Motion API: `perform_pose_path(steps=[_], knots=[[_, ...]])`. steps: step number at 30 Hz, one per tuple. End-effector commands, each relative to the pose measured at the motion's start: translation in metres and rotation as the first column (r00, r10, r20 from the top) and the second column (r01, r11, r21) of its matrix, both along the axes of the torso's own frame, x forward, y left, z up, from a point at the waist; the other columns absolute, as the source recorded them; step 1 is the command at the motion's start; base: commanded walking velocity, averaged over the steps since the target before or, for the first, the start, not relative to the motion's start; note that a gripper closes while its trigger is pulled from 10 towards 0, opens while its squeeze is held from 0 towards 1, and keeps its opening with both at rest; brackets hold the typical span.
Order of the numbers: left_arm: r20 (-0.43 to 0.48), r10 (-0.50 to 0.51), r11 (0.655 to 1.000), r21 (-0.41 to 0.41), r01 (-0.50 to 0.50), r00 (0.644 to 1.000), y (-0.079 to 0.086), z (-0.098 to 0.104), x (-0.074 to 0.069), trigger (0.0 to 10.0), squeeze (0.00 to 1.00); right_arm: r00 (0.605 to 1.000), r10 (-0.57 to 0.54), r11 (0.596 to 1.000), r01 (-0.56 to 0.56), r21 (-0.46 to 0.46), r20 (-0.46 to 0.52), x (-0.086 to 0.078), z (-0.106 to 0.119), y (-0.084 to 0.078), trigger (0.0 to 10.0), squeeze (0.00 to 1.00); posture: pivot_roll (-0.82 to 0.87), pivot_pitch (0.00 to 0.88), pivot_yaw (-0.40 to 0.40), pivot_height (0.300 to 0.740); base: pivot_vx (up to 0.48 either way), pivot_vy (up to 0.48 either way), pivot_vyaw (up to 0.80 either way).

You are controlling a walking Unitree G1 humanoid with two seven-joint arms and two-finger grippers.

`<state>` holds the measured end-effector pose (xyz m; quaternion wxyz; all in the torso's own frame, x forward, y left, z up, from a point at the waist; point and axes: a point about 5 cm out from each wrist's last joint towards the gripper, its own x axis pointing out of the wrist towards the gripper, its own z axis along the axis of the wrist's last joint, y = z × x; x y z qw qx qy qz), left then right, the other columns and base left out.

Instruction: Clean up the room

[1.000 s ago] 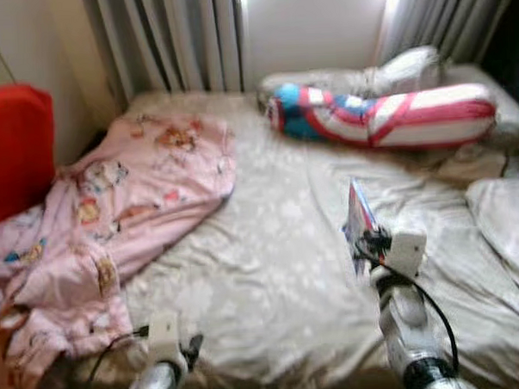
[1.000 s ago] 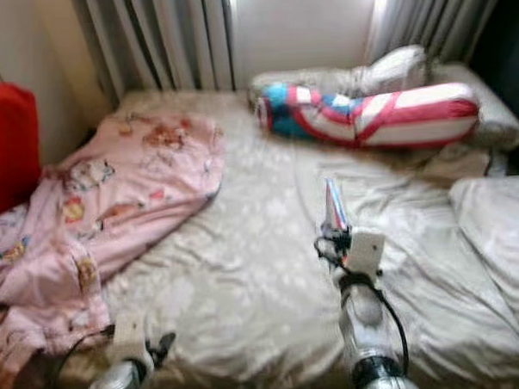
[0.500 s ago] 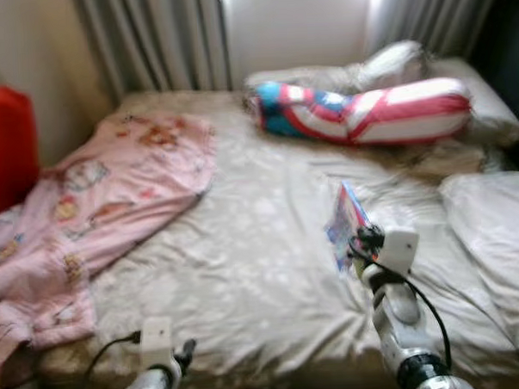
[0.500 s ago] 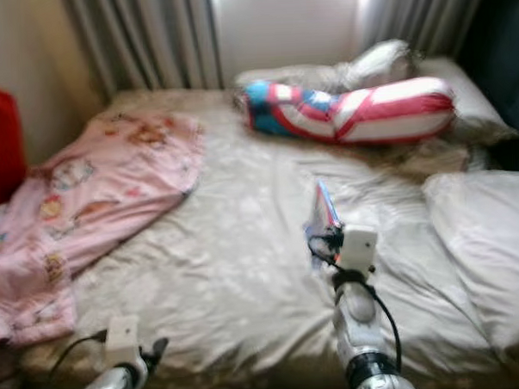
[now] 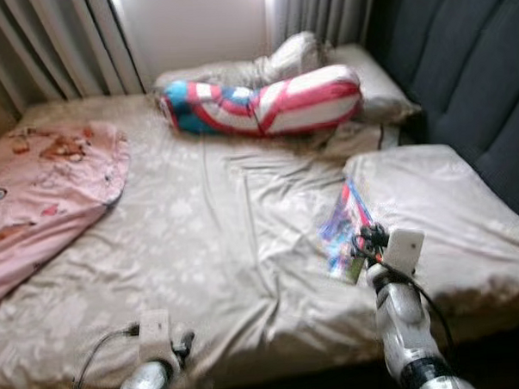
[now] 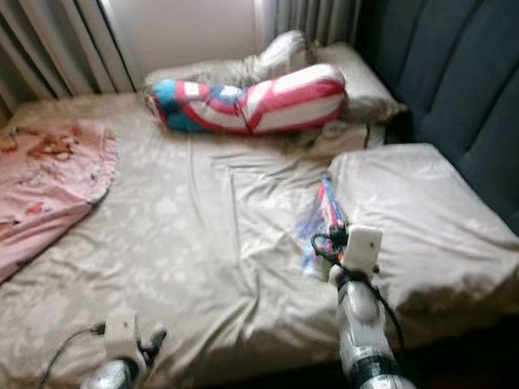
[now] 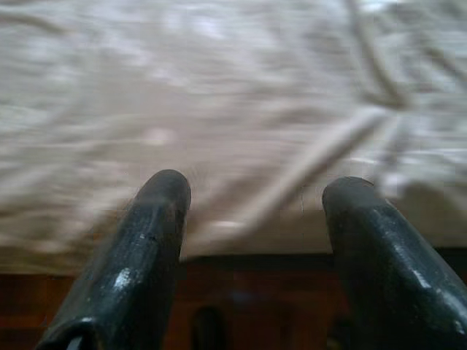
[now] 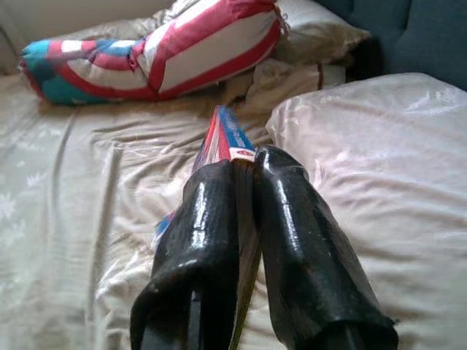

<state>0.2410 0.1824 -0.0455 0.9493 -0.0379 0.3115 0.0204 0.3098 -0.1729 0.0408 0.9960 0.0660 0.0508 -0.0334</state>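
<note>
nearest, left gripper (image 7: 252, 219) hanging at the bed (image 5: 201, 240) foot edge, fingers spread apart. beyond, right gripper (image 8: 244, 175) clamping a colourful book (image 5: 345, 225) over the bed's mattress. farther, pink blanket (image 5: 35, 187) lying left; striped bolster (image 5: 264, 99) lying at the bed's head.

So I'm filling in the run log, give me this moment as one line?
right gripper: shut on thin colourful book, held over bed | left gripper: open, idle at bed edge | striped bolster by headboard
</note>
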Motion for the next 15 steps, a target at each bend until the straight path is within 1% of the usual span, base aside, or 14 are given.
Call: perform_pose_path(steps=[1, 5, 11, 15], knots=[[-0.003, 0.022, 0.999, 0.024, -0.022, 1.0, 0.0126, 0.0007, -0.0013, 10.0, 0.0, 0.997, 0.027, 1.0, -0.027, -0.001, 0.068, 0.0091, 0.0147, 0.0073, 10.0, 0.0, -0.1, 0.0, -0.016, 0.74, 0.0, 0.0, 0.0], [0.003, 0.022, 0.999, 0.023, -0.022, 1.0, 0.012, 0.0015, -0.0002, 10.0, 0.0, 0.996, 0.051, 0.999, -0.051, -0.005, 0.074, 0.0089, 0.0149, 0.0109, 10.0, 0.0, -0.1, 0.0, -0.016, 0.74, 0.0, 0.0, 0.0], [0.01, 0.027, 1.0, 0.013, -0.027, 1.0, 0.0116, 0.0022, 0.0006, 10.0, 0.0, 0.996, 0.053, 0.999, -0.053, -0.006, 0.069, 0.0087, 0.0142, 0.0113, 10.0, 0.0, -0.1, 0.0, -0.016, 0.74, 0.0, 0.0, 0.0], [0.007, 0.008, 1.0, 0.015, -0.008, 1.0, 0.0094, 0.002, 0.0008, 10.0, 0.0, 0.996, 0.06, 0.998, -0.059, -0.009, 0.068, 0.0087, 0.014, 0.0115, 10.0, 0.0, -0.1, 0.0, -0.017, 0.74, 0.0, 0.0, 0.0]])
